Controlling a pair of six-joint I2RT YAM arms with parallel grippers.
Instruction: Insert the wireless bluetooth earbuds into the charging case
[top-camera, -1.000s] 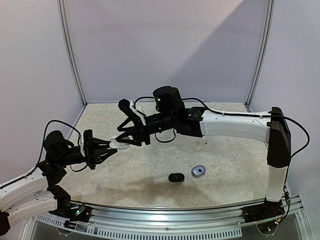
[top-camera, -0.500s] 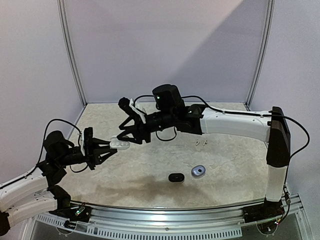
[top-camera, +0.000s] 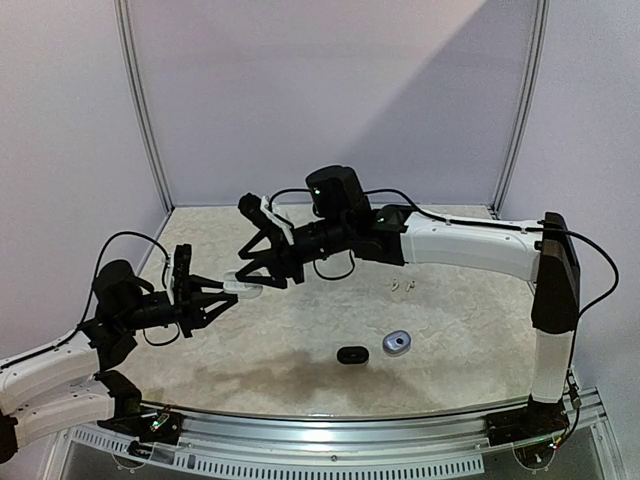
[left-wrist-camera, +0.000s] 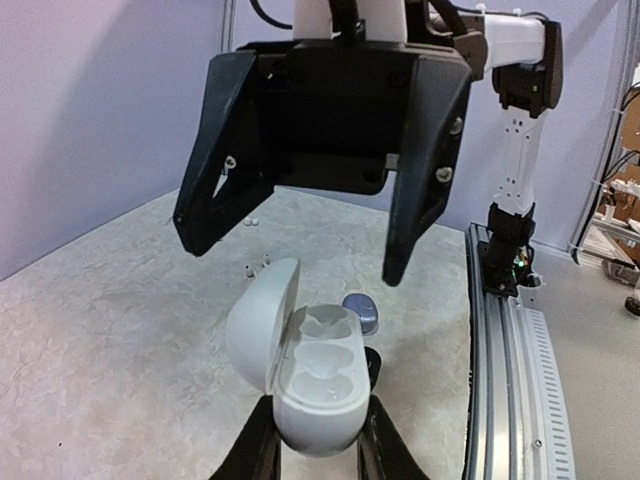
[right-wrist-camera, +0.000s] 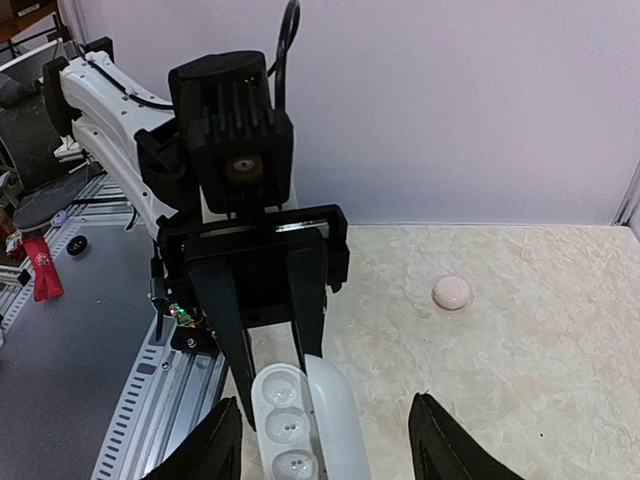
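My left gripper (top-camera: 228, 293) is shut on an open white charging case (top-camera: 244, 287) and holds it above the table. In the left wrist view the case (left-wrist-camera: 320, 385) sits between my fingers with its lid (left-wrist-camera: 255, 325) swung to the left, and its wells look empty. My right gripper (top-camera: 256, 275) is open and empty, with its fingers (left-wrist-camera: 420, 180) spread just above the case. In the right wrist view the case (right-wrist-camera: 285, 430) lies between my open fingers (right-wrist-camera: 437, 445). Tiny white earbuds (top-camera: 401, 287) lie on the table to the right, and others (left-wrist-camera: 258, 266) lie beyond the case.
A black case (top-camera: 352, 354) and a grey-blue case (top-camera: 397, 343) lie near the front middle of the table. A small round pinkish-white case (right-wrist-camera: 451, 292) lies on the table in the right wrist view. The rail (top-camera: 330, 435) runs along the near edge.
My left arm has shifted slightly to the right with the case. My right gripper has stayed open over the case, moving only a little.
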